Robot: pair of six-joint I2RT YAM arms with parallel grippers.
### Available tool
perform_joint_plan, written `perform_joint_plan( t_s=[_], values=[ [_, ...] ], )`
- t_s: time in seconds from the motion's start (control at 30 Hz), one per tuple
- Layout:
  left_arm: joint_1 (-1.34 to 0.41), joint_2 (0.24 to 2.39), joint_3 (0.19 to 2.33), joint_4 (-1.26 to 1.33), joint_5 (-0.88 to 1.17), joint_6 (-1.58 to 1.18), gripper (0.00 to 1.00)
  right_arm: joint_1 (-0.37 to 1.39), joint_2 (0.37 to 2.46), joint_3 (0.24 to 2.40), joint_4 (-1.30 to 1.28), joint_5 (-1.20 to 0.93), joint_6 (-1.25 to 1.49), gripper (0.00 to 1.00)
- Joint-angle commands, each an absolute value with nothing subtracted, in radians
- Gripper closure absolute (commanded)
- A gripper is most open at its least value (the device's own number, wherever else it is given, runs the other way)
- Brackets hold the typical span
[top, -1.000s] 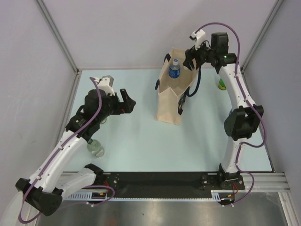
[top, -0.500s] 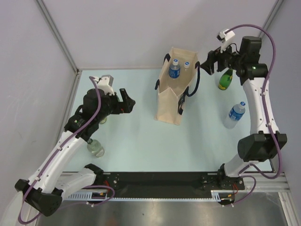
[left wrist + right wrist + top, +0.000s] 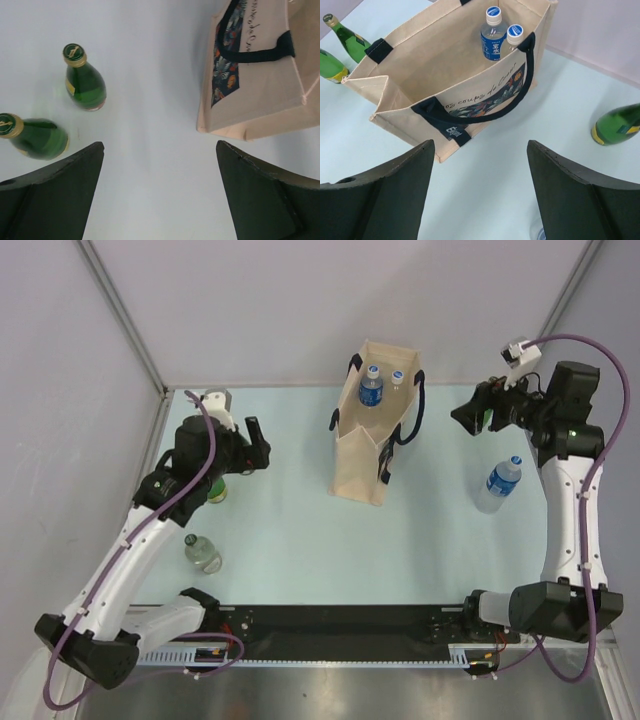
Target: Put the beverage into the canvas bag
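Observation:
The beige canvas bag (image 3: 365,445) with navy handles stands upright at the back middle of the table. Two blue-capped water bottles (image 3: 372,386) stand inside it, also seen in the right wrist view (image 3: 493,31). My right gripper (image 3: 466,416) is open and empty, in the air to the right of the bag (image 3: 445,75), with its jaws toward it (image 3: 480,143). My left gripper (image 3: 258,444) is open and empty, left of the bag (image 3: 260,75), above bare table (image 3: 160,145). Another water bottle (image 3: 500,483) stands on the table at the right.
Two green glass bottles (image 3: 84,80) (image 3: 35,137) stand left of the bag; one shows under my left arm (image 3: 215,490). A clear glass bottle (image 3: 202,553) stands near the front left. A green bottle (image 3: 617,125) stands right of the bag. Grey walls enclose the table.
My right gripper has left the bag's mouth and swung right and toward the table's front, open. A second water bottle now stands in the bag. My left arm has drawn slightly back to the left.

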State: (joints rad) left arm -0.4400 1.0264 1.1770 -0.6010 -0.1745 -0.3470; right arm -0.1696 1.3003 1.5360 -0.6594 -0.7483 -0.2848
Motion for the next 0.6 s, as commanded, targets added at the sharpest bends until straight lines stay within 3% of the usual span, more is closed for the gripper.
perform_joint_plan(
  t_s=[0.0, 0.23, 0.57],
  values=[
    [-0.388, 1.072, 1.246, -0.660, -0.268, -0.324, 0.00, -0.189, 1.238, 1.488, -0.637, -0.790, -0.250, 0.20],
    [-0.262, 1.195, 1.313, -0.673, -0.258, -0.333, 0.01, -0.204, 1.218, 1.439, -0.629, -0.813, -0.229, 0.20],
    [-0.212, 1.439, 1.453, -0.667, -0.253, -0.270, 0.12, -0.204, 1.210, 1.404, -0.620, -0.827, -0.218, 0.20]
  ],
)
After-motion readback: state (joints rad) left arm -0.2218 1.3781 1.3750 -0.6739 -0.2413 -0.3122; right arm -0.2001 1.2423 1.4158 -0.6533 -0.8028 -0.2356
